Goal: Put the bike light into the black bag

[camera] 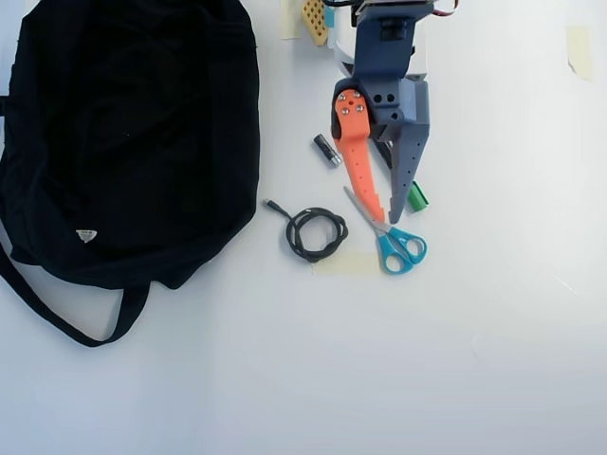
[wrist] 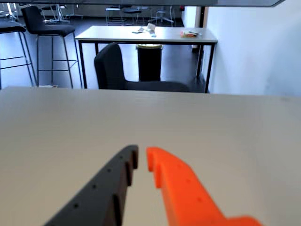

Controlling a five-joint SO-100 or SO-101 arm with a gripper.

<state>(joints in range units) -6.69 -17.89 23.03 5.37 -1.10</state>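
One white table (camera: 493, 360) carries all items in the overhead view. The black bag (camera: 133, 133) fills the table's upper-left corner as that view shows it. It lies flat, with its strap (camera: 57, 322) looping toward the left edge and a small white triangular label (camera: 86, 235) near its lower side.

The arm enters from the top edge, right of the bag and well apart from it. The gripper (camera: 387, 218) points toward the table's centre. Its orange finger (camera: 363, 175) and dark grey finger (camera: 408, 161) converge to almost touching tips. The wrist view confirms this: the gripper (wrist: 141, 157) is clenched to a narrow slit with nothing between the tips, above bare tabletop.

Blue-handled scissors (camera: 394, 242) lie directly below the fingertips, with the blades running under them. A coiled black cable (camera: 316, 234) lies just left of the scissors, between them and the bag. A small green object (camera: 417, 197) lies just right of the grey finger. A small black-and-silver cylinder (camera: 327, 150) lies just left of the orange finger.

The bike light cannot be made out in either view; the gripper body covers part of the table.
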